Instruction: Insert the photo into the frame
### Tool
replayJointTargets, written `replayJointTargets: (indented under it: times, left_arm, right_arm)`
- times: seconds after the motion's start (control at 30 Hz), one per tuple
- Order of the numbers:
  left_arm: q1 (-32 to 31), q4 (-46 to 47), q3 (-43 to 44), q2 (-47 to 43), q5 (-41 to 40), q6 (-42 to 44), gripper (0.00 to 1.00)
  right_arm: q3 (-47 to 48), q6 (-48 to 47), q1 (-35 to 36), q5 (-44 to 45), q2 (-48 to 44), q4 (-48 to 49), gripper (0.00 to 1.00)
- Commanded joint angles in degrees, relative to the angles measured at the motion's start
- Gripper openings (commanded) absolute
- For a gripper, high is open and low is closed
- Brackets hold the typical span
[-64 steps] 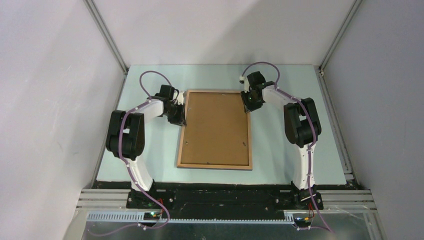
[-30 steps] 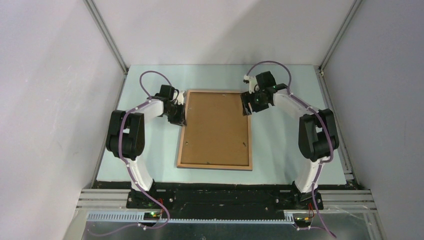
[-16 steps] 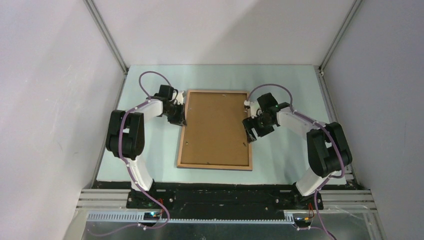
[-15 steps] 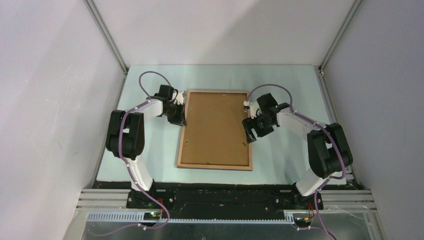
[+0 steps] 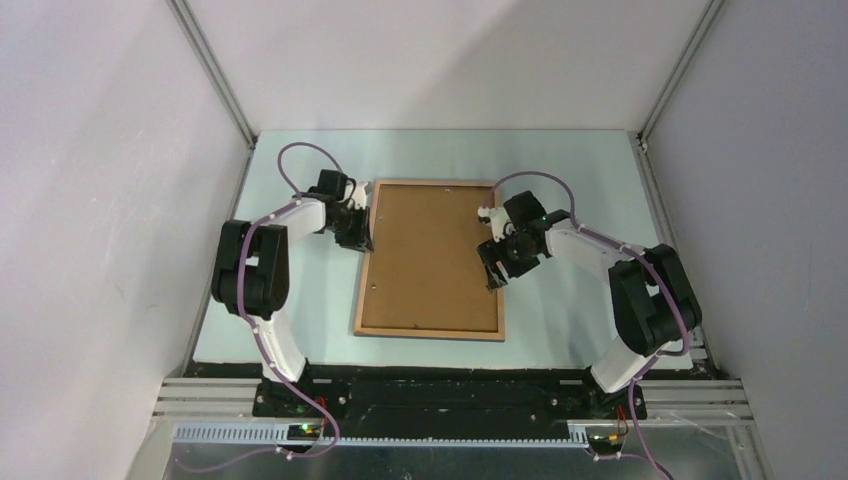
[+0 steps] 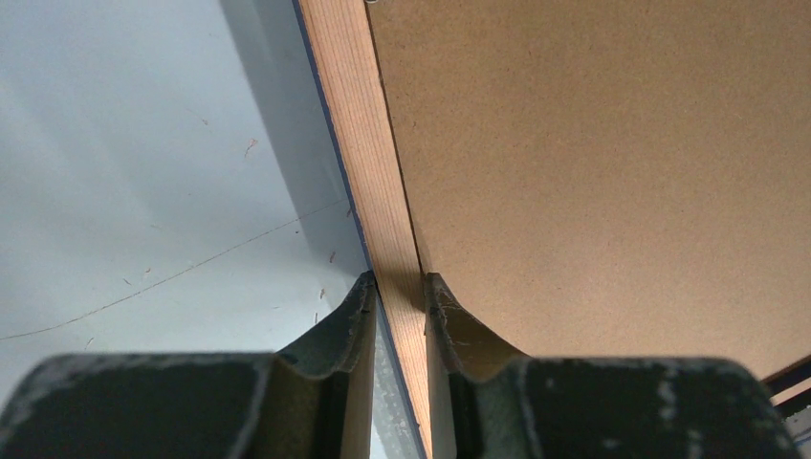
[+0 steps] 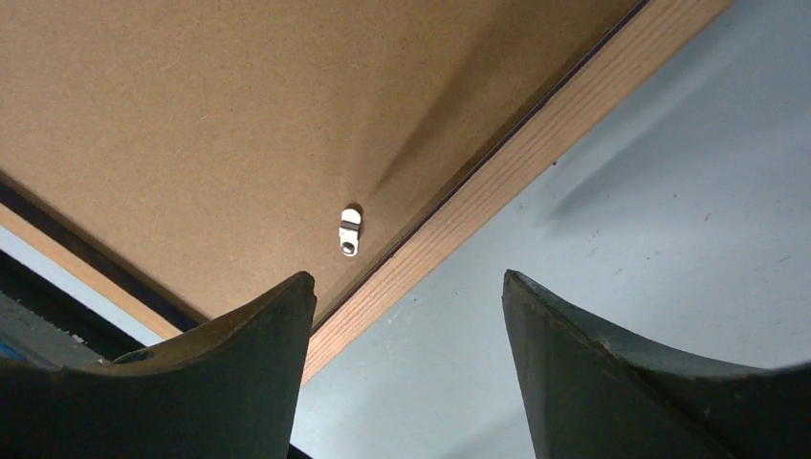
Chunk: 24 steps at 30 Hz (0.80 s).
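Note:
The frame (image 5: 428, 331) lies flat at the table's middle, wood-brown side up, with a brown backing board (image 5: 432, 255) filling it. The photo is hidden. My left gripper (image 5: 362, 238) is at the frame's left rail near its middle. In the left wrist view the left gripper (image 6: 398, 287) is shut on that rail (image 6: 368, 153), one finger outside and one on the board's (image 6: 593, 163) edge. My right gripper (image 5: 492, 278) hovers open over the right rail. In the right wrist view the right gripper (image 7: 409, 282) straddles the rail (image 7: 536, 143), close to a small white turn clip (image 7: 350, 232).
The pale blue-green table mat (image 5: 300, 300) surrounds the frame. Grey enclosure walls (image 5: 120, 200) rise on the left, right and back. Another small clip (image 5: 376, 288) shows near the board's left edge. Black arm bases sit along the near edge (image 5: 440, 395).
The right gripper has come from the frame's far right corner down along the right rail to its middle, then edged slightly inward. The left gripper has kept its hold.

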Motion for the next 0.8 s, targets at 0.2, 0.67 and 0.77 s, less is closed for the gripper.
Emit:
replayJointTargets:
  times: [0.2,0.67,0.77]
  left_arm:
    - [-0.1,-0.2,-0.3,0.8,3.7,2.1,0.00]
    - [-0.1,-0.2,-0.2,0.9,3.7,2.1,0.00]
    - [-0.1,-0.1,-0.1,1.0,3.8,2.1,0.00]
  right_arm:
    - [-0.1,0.6,2.1,3.5,2.7,3.1,0.75]
    - [0.5,2.3,4.1,5.8,4.9,4.5,0.71]
    - [0.5,2.5,4.7,6.7,5.3,4.7,0.70]
